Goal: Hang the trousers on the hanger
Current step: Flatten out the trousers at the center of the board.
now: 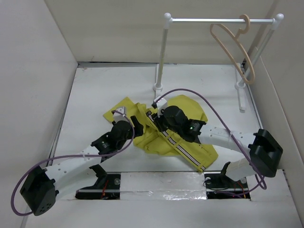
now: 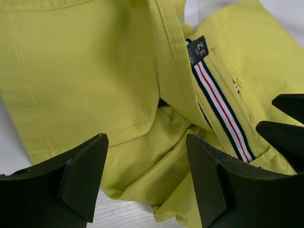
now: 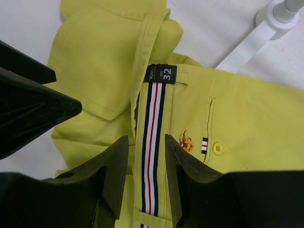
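Observation:
The yellow-green trousers (image 1: 190, 142) lie crumpled in the middle of the table, striped waistband running diagonally. The beige hanger (image 1: 232, 47) hangs by its hook on the rail at the back right, far from both grippers. My left gripper (image 1: 136, 124) is open, low over the left folds of the trousers (image 2: 95, 71); its jaws stand wide apart with only loose cloth below (image 2: 146, 142). My right gripper (image 1: 159, 122) is open, its jaws narrowly apart well above the striped waistband (image 3: 152, 123), near the size label; the band lies flat below them (image 3: 145, 140).
The white rail stand (image 1: 218, 20) stands at the back, one foot (image 3: 280, 19) close behind the trousers. White walls enclose the table on the left, back and right. The two grippers are close together; the left one's fingers (image 3: 28, 104) show in the right wrist view.

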`<state>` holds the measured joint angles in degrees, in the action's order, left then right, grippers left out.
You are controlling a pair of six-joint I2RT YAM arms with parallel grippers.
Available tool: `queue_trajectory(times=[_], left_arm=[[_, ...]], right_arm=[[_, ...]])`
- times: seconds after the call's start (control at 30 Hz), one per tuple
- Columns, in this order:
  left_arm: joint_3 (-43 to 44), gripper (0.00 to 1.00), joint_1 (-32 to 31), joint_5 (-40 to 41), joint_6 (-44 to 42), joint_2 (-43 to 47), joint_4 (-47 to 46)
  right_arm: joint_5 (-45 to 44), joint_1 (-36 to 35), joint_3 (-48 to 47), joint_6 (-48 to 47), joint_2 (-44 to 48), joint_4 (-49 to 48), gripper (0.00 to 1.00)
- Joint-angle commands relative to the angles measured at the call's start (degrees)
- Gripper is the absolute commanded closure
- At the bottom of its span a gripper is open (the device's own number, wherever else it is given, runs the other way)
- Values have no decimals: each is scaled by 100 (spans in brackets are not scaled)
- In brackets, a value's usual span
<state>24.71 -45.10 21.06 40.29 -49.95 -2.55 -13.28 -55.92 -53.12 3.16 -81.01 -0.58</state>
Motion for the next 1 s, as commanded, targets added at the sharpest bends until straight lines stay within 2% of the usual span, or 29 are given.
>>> queue_trajectory(times=[0.0,0.13,0.4,0.43,0.53,0.63,0.87,0.97], left_arm=[[-19,35,89,-320,-83,-163,-430],[60,35,247,-436,-109,-585,-501],[104,35,827,-550,-276,-1183,-1036],[122,33,1132,-655,-268,-1314,-1116],[104,30,1451,-1182,-364,-1595,-1590],[305,30,1452,-1209,-452,-1964,-1697],[596,30,1452,-1201,-540,-2633,-1794],[676,36,1452,-999,-488,-2879,-1784]], right_arm=[[-149,-24,-330,-122,-283,-241,57],[-236,-24,-664,-166,-748,-232,57],[-1045,-24,-1445,-254,-1644,40,55],[-1097,-24,-1516,-254,-1715,40,55],[-1273,-24,-1604,-254,-1979,216,54],[-1353,-24,-1718,-254,-2198,233,47],[-993,-24,-2009,-246,-2533,243,39],[-1141,-24,-2088,-254,-2665,225,40]])
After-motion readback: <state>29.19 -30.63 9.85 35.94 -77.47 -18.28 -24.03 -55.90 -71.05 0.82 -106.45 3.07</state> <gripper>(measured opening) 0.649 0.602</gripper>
